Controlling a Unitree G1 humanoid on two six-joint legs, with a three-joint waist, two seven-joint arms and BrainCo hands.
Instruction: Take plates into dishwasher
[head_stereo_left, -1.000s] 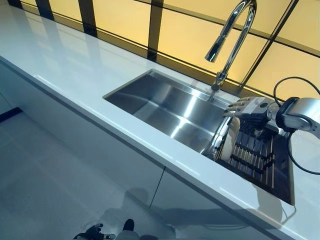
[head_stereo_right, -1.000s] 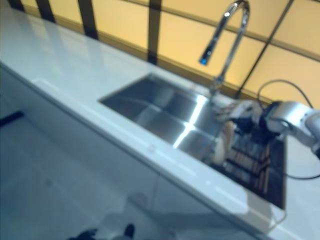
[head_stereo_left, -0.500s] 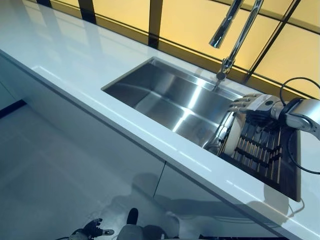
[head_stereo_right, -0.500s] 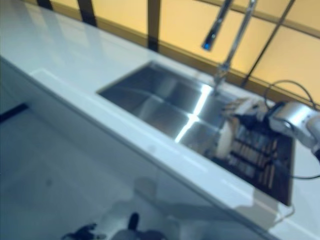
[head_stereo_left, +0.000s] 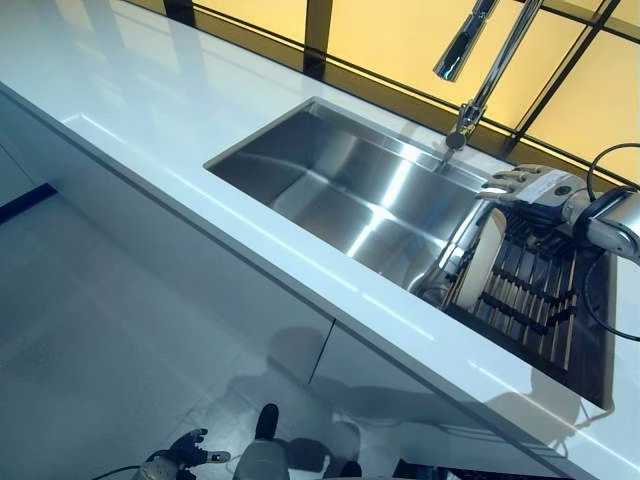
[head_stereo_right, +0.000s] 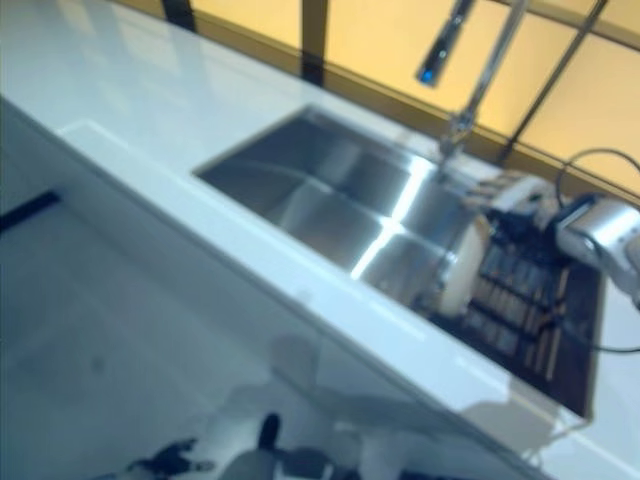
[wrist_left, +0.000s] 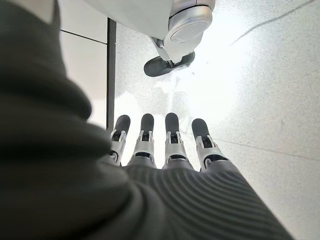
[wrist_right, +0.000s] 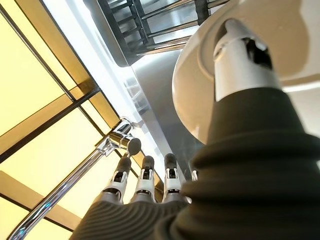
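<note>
A white plate (head_stereo_left: 481, 260) stands on edge in the dark dish rack (head_stereo_left: 540, 300) at the right of the frame, beside the steel sink (head_stereo_left: 350, 200) and its faucet (head_stereo_left: 480, 70). The right hand (head_stereo_left: 530, 186) hovers just above the plate, fingers straight; its wrist view alone shows the thumb (wrist_right: 240, 55) against the plate's face. The left hand (wrist_left: 165, 145) hangs open over the floor.
</note>
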